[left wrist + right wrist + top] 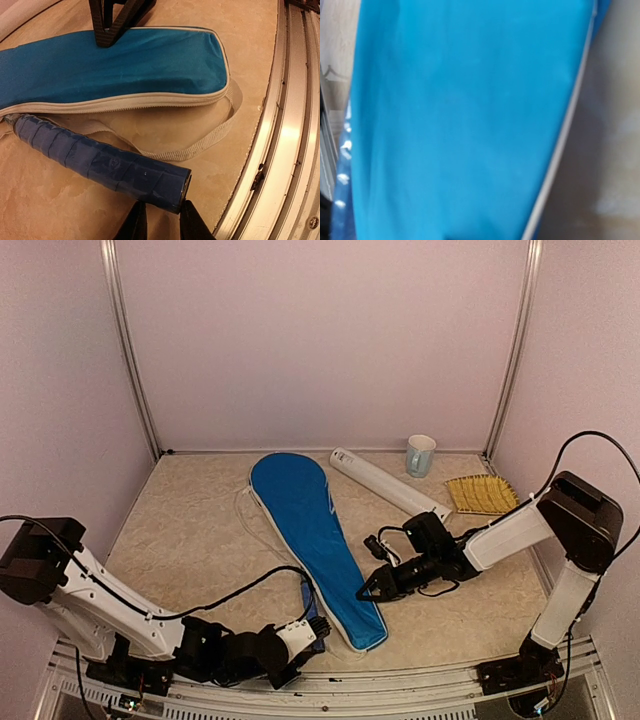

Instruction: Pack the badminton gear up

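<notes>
The blue racket cover (315, 530) lies slantwise on the table, its narrow end near the front. One racket's blue handle (100, 162) sticks out of the cover's open edge (313, 612); its head is hidden inside. My left gripper (162, 215) is partly closed, its fingertips (192, 220) at the handle's butt end. My right gripper (368, 590) has its fingertips (107, 35) a little apart on the cover's (125, 65) far edge. The right wrist view shows mostly blue fabric (470, 120). The white tube (385, 483) lies to the right of the cover. The other racket and the shuttlecocks are out of view.
A pale blue mug (420, 453) stands at the back right, and a straw-coloured brush (480, 495) lies beside it. The cover's white strap (210, 145) loops by the handle. The table's metal front rail (290, 125) runs just in front of my left gripper.
</notes>
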Tool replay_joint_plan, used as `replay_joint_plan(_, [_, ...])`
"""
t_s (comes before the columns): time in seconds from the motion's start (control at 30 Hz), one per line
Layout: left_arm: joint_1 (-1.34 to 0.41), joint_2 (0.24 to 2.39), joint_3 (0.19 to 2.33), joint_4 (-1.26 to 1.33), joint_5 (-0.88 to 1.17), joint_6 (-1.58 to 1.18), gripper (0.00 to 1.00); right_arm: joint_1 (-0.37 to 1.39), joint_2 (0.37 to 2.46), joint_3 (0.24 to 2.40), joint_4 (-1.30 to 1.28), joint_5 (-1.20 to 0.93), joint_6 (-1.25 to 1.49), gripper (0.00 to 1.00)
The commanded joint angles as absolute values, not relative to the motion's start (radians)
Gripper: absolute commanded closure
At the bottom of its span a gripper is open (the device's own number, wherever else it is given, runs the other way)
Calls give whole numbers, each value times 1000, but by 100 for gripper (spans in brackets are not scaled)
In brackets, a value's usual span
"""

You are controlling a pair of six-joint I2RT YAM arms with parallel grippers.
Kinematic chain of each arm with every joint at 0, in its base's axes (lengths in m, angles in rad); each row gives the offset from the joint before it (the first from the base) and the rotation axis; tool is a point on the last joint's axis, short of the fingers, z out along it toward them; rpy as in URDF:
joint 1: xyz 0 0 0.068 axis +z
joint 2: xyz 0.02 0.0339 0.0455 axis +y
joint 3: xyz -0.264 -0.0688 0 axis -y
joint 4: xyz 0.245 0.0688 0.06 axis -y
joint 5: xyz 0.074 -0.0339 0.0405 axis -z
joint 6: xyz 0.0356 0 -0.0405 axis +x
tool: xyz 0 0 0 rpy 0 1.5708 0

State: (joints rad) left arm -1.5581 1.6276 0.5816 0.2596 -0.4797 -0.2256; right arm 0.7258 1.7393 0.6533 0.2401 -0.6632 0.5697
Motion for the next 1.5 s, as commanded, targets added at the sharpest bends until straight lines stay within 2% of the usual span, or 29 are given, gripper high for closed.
replay_joint_plan(0.0, [-1526, 1567, 588, 343, -538, -176, 79, 744, 1773, 644, 207, -650, 558, 71])
replay_joint_plan(0.37, [-1455, 1754, 648, 416, -476, -125, 80, 750, 1774, 639, 231, -673, 568, 75])
replay_joint_plan(0.57, [-1438, 1839, 685, 451, -458, -104, 81, 774, 1790, 637, 263, -689, 580, 81])
replay_joint_plan(0.9, [-1422, 1776, 738, 520, -451, -30, 81, 807, 1821, 641, 282, -689, 593, 95])
replay_joint_plan(1.27, [-1340, 1865, 728, 640, -366, -41, 81, 815, 1793, 635, 265, -685, 594, 99])
replay_joint_plan(1.47, [-1352, 1972, 749, 620, -326, 28, 77, 820, 1779, 637, 271, -696, 605, 97])
